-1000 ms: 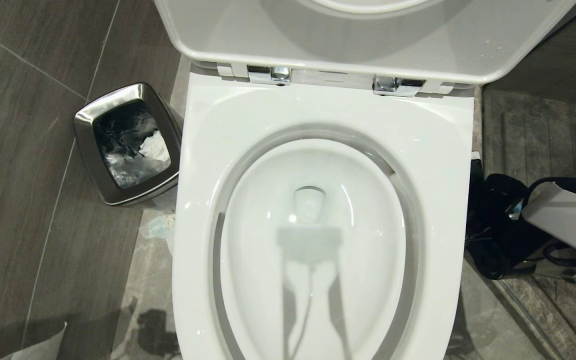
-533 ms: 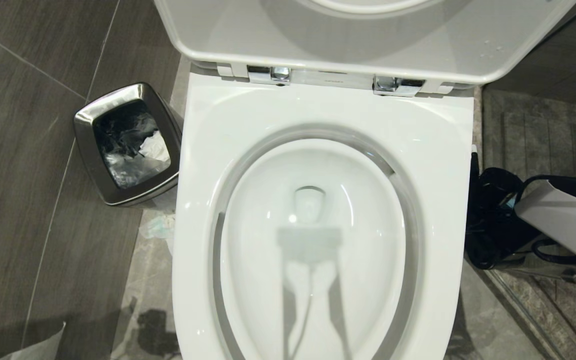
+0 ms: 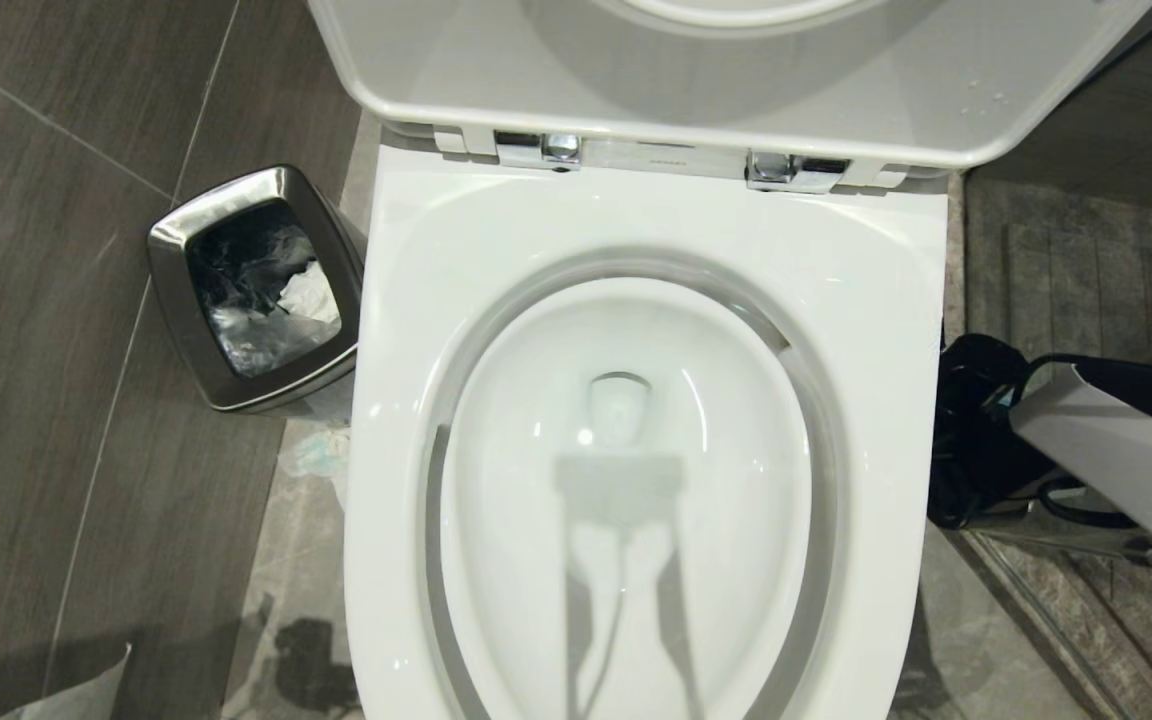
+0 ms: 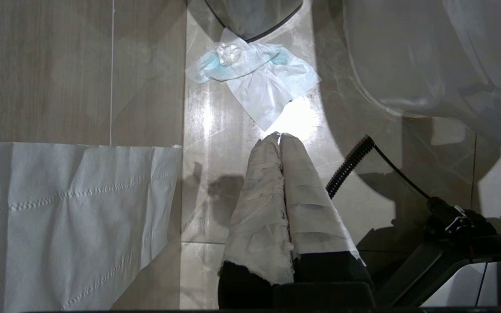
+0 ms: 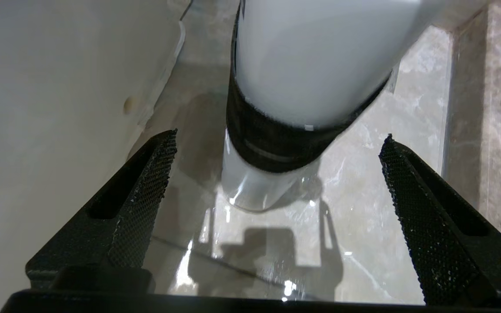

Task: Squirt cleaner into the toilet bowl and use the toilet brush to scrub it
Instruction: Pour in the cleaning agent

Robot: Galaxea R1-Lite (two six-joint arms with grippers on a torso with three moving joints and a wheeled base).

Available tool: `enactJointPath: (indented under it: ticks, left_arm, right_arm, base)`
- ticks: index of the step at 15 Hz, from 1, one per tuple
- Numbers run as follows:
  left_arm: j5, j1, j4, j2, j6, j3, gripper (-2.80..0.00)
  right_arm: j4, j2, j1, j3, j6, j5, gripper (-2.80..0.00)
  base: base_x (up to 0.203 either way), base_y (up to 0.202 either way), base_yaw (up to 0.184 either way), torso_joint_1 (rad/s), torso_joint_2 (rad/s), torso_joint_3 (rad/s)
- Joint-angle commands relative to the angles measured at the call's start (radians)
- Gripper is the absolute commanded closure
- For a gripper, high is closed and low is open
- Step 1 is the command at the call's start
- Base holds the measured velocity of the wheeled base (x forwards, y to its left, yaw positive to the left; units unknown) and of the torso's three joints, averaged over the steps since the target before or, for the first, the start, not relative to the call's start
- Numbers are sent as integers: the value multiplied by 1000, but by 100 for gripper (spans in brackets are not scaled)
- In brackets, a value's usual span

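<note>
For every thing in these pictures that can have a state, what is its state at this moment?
toilet bowl: lid and seat raised, basin white, no teal cleaner visible.
waste bin: open at the top, holds crumpled rubbish.
tissue: crumpled, lying on the floor.
left gripper: shut, empty, above the floor.
right gripper: open wide, empty, beside the toilet, low over the floor.

Bright overhead light, glare on toilet bowl, perhaps slightly soft
</note>
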Motion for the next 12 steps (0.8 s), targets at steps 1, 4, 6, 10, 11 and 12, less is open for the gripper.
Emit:
enactJointPath:
  ticks: [1,4,6,10,11,12]
  left_arm:
    - [0,0,0,2,1,2,0]
    - [0,0,0,1,1,2,0]
    - [0,0,0,1,1,2,0]
    - [0,0,0,2,1,2,0]
    - [0,0,0,2,1,0,0]
    - [0,0,0,1,1,2,0]
  right_arm:
    - [-9,28,0,-54,-13,0,-280]
    - [-9,53,0,-118,-27,2,-280]
    - [-9,64,0,-131,-39,2,-280]
    - [-9,89,0,-154,-40,2,-280]
    - [-9,95,0,-169,-43,2,-280]
    - [-9,104,-1,-188,-51,1,-280]
  base:
    - [0,0,0,0,0,0]
    - [0,0,0,0,0,0]
    - [0,0,0,0,0,0]
    - [0,0,0,0,0,0]
    - [0,0,0,0,0,0]
    - [0,0,0,0,0,0]
